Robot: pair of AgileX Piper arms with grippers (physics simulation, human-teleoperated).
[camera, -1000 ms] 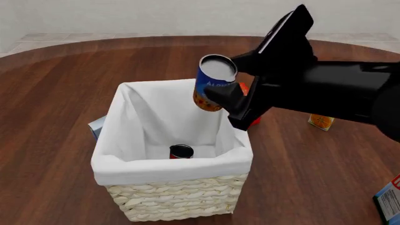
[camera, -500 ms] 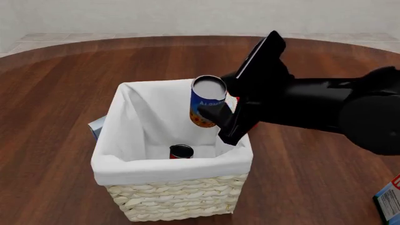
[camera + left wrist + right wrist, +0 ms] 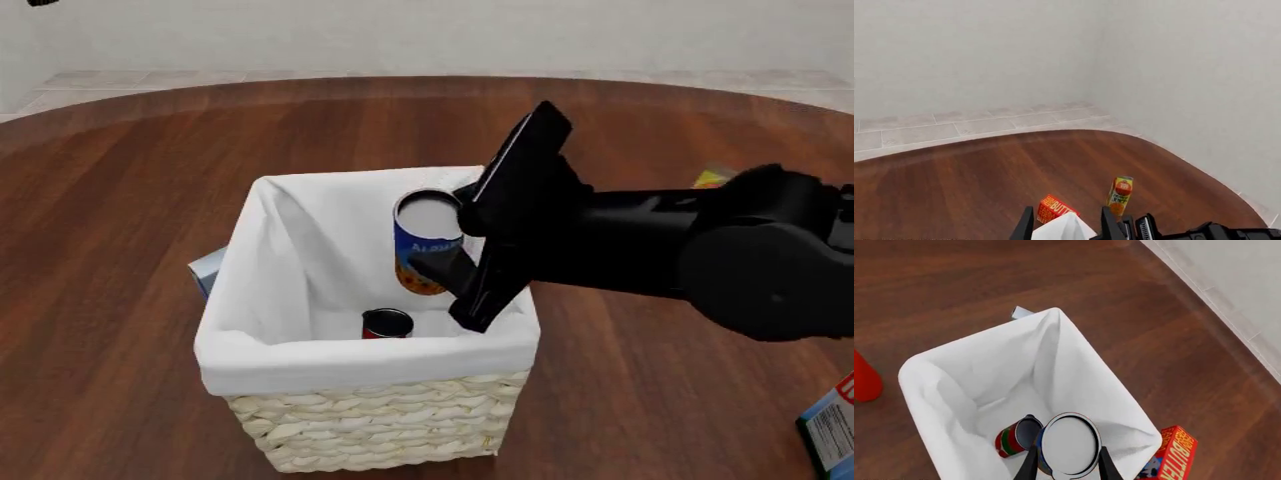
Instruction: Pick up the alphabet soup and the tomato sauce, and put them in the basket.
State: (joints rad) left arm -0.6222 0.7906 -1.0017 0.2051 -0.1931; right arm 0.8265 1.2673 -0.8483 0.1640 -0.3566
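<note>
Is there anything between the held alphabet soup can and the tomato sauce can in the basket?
No: no white lining of the basket shows between alphabet soup and tomato sauce, per right wrist view.

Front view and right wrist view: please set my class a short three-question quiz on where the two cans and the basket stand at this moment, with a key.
1. True or false: the tomato sauce lies inside the basket.
2. What does the right gripper hold?
A. the orange juice carton
B. the alphabet soup
C. the butter box
3. Fill in: in the right wrist view, the held can hangs above the basket's white ____.

Key: 1 true; 2 B; 3 lining.
</note>
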